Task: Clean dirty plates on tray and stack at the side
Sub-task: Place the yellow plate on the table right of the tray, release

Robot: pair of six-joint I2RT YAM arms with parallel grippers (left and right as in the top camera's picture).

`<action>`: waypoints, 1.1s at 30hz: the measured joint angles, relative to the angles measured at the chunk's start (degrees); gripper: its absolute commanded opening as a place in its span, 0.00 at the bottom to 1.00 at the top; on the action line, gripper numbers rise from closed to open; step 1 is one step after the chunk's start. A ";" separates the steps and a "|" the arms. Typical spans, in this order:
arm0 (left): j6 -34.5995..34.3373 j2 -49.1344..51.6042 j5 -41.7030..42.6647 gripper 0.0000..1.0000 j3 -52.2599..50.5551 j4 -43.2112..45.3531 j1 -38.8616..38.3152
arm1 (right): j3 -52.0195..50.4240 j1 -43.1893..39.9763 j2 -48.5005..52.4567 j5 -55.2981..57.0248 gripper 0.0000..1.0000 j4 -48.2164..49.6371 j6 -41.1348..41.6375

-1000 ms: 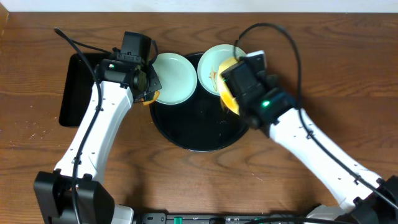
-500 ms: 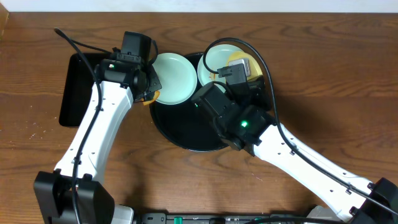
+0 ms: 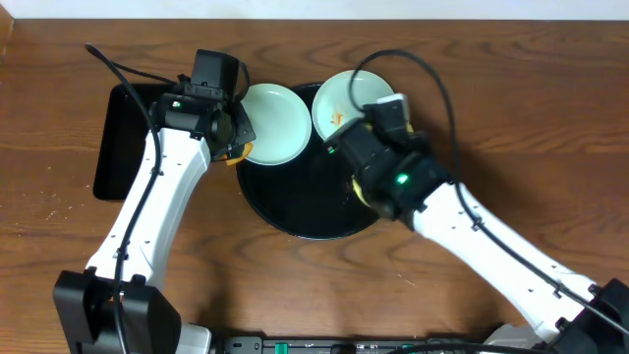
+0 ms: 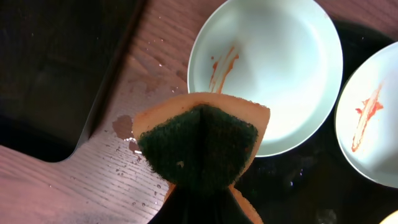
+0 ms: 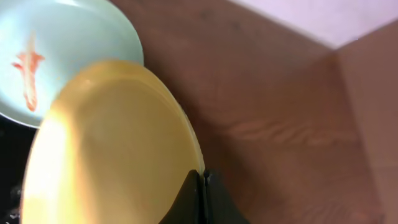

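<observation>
My left gripper [image 4: 199, 208] is shut on an orange sponge with a green scouring face [image 4: 199, 146]. It hovers at the left rim of the round black tray [image 3: 295, 211]. Just beyond the sponge lies a pale blue-green plate [image 4: 273, 68] with orange sauce streaks; it also shows in the overhead view [image 3: 275, 123]. A second blue-green plate [image 3: 339, 98] with a sauce streak lies at the tray's back. My right gripper [image 5: 203, 177] is shut on the rim of the pale yellow plate [image 5: 106, 143], held tilted above the tray's right side. My right arm mostly hides that plate in the overhead view.
A smaller black rectangular tray [image 3: 118, 138] lies on the wooden table to the left of the round tray. Water droplets dot the wood beside the sponge [image 4: 134, 180]. Cables run along the near edge of the table [image 3: 432, 59].
My right arm, holding the yellow plate, swung left over the tray and has come partly back to the right. The left arm and sponge have not moved.
</observation>
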 measured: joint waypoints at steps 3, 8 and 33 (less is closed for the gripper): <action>0.00 0.00 0.00 0.08 0.00 0.00 0.00 | 0.00 -4.55 0.00 -6.34 0.01 -0.85 0.76; 0.00 0.00 0.00 0.08 0.00 0.00 0.00 | 0.00 -13.09 0.00 -18.67 0.01 -1.42 0.61; 0.00 0.00 0.00 0.08 0.00 0.00 0.00 | -6.58 -49.81 -0.04 -35.23 0.01 3.80 -3.37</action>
